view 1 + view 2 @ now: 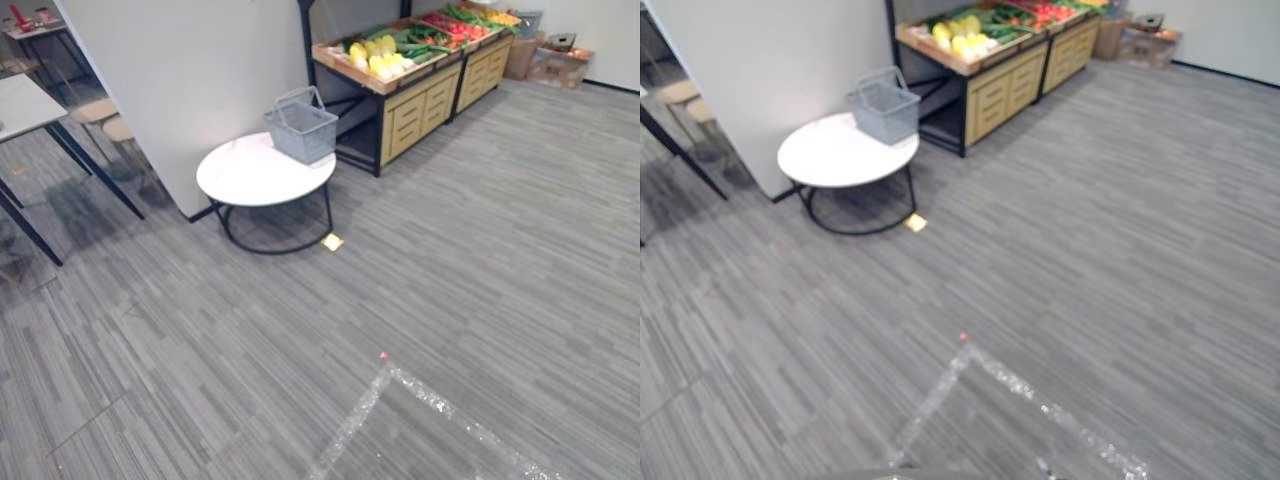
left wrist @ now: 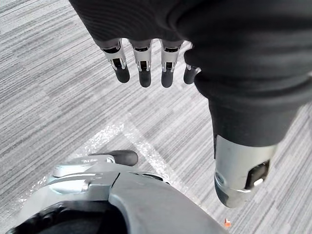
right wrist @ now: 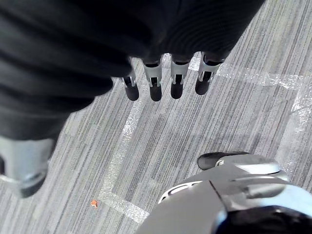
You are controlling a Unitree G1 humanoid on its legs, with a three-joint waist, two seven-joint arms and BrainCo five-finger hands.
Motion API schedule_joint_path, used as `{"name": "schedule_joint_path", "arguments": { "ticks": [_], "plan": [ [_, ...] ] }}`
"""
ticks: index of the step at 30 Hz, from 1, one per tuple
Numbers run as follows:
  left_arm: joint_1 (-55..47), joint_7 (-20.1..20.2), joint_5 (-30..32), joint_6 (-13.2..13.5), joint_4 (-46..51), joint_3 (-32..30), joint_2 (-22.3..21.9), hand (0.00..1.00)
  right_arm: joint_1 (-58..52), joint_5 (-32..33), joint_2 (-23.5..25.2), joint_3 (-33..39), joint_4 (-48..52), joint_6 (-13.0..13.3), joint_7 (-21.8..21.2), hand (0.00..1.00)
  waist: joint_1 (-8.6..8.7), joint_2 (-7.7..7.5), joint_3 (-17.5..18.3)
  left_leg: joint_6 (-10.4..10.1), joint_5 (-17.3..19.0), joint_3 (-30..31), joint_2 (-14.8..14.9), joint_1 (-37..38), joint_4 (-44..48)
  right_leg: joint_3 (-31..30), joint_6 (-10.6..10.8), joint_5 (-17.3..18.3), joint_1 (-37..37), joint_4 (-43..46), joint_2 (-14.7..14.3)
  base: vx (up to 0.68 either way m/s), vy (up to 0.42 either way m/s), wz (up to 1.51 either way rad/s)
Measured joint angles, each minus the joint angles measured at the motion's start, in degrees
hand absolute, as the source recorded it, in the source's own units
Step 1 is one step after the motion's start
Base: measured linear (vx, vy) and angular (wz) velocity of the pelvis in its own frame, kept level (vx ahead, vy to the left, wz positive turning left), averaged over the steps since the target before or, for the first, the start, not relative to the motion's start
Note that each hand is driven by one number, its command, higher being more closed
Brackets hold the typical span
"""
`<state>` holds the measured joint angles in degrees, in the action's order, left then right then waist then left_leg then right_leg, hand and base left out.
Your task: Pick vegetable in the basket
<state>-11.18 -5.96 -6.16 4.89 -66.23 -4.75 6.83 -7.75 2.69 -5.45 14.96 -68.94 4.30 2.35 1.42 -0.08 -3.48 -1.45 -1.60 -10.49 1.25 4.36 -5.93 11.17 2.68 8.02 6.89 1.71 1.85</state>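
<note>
My left hand [image 2: 144, 68] and right hand [image 3: 178, 73] hang above the grey carpet [image 1: 450, 300], fingers straight and loose, holding nothing. The grey wire basket [image 1: 301, 128] is at about 11 o'clock from me (handles raised), on the 1 o'clock edge of the white round table [image 1: 245, 180]. The vegetables [image 1: 385, 55] lie beyond it, toward 12 o'clock, on the wooden stand [image 1: 420, 105].

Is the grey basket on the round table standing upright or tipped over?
Upright: the basket sits on its base on the white table, open top facing up, handle raised above the rim.
</note>
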Motion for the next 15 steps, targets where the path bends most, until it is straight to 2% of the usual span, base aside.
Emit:
{"name": "schedule_joint_path", "arguments": {
  "ticks": [15],
  "plan": [
    [0.2,0.1,-0.5,0.2,-0.5,-0.1,0.0,0.00,0.6,0.1,0.1,0.0,-0.2,0.4,0.0,0.00,0.06,-0.46,-0.8,-0.1,0.4,0.0,0.0,0.0,0.0,0.3,0.1,0.0,0.3,-0.9,0.0,-0.01,-0.001,0.01]
  ]
}}
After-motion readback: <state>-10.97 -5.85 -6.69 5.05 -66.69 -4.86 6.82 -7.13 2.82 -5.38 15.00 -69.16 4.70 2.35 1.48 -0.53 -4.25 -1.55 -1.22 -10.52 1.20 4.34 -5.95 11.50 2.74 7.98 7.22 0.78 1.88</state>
